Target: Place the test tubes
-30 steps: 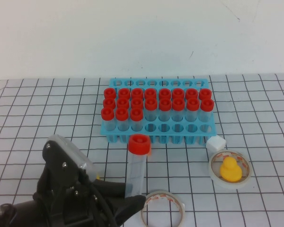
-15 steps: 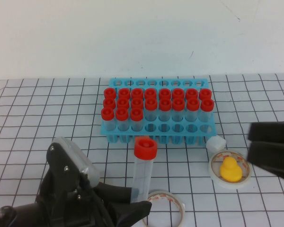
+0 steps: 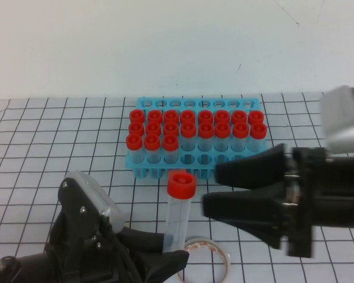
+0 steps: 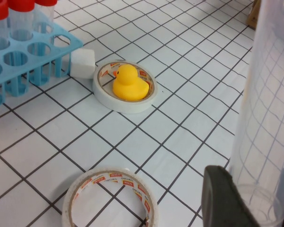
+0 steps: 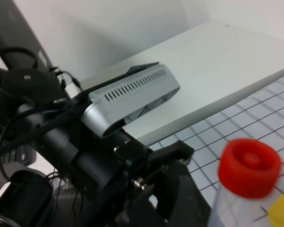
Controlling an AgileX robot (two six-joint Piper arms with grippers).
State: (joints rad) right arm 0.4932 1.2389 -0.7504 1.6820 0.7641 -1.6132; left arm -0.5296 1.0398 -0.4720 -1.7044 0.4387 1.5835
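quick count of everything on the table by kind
test tubes: 20 (19 in the rack, 1 in the left gripper, near edge)
blue rack: 1
tape rolls: 2
yellow duck: 1
white block: 1
total: 25
right gripper open, right of the held tube

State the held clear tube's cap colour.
Red cap, high view; left gripper grips the tube near front, right gripper open beside it.

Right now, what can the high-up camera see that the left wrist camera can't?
Only the high view shows the right gripper, open, reaching in from the right toward the test tube. Only the left wrist view shows a yellow duck sitting inside a tape ring, with a white block next to it. Both show the blue rack, the loose tape roll, and the tube held upright by the left gripper at the front left.
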